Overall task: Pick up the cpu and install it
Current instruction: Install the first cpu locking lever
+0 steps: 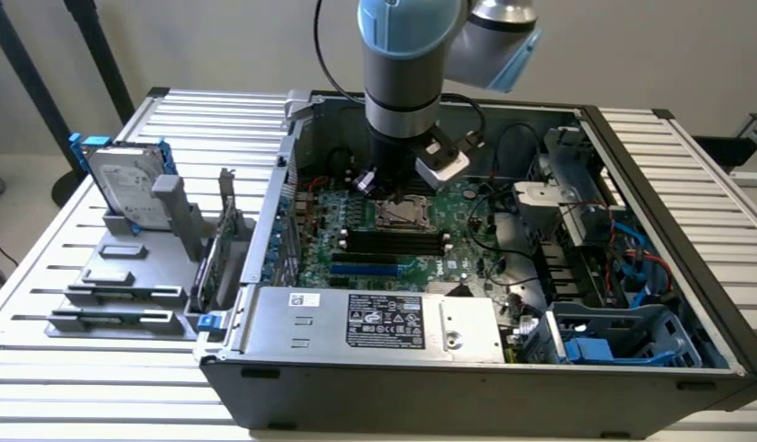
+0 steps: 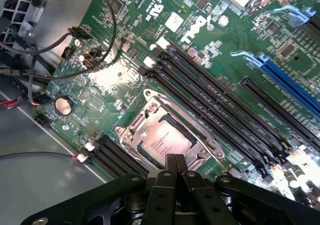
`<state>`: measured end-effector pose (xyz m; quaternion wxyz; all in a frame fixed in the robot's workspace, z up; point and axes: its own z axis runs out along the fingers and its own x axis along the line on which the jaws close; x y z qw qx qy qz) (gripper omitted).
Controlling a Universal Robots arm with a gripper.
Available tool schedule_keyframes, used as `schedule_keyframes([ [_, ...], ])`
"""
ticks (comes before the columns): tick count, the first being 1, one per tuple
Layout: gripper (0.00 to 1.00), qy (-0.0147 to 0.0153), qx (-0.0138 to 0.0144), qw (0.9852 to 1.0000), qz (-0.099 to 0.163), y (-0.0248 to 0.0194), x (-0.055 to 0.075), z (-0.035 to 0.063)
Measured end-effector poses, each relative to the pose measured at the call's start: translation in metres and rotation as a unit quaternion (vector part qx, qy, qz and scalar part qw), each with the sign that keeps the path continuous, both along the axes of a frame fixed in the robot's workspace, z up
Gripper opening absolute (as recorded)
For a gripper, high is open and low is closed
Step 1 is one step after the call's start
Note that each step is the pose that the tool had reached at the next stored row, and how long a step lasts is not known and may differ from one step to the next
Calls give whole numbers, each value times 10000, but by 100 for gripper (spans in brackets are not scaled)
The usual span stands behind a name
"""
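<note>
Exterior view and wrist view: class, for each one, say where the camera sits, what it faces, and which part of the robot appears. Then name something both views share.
Exterior view: off the arm, raised, looking down into the open computer case; the arm reaches in above the motherboard.
Wrist view: on the wrist, facing down onto the board; the shut gripper sits at the edge of the cpu in its socket.
Shared: the cpu, memory slots and blue slot.
</note>
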<state>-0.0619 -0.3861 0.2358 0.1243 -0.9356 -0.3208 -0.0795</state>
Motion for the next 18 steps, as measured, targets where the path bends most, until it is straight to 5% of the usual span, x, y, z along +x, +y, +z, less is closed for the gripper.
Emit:
schedule_keyframes([
  [18,11,21,1,10000,0,-285,-187,177],
])
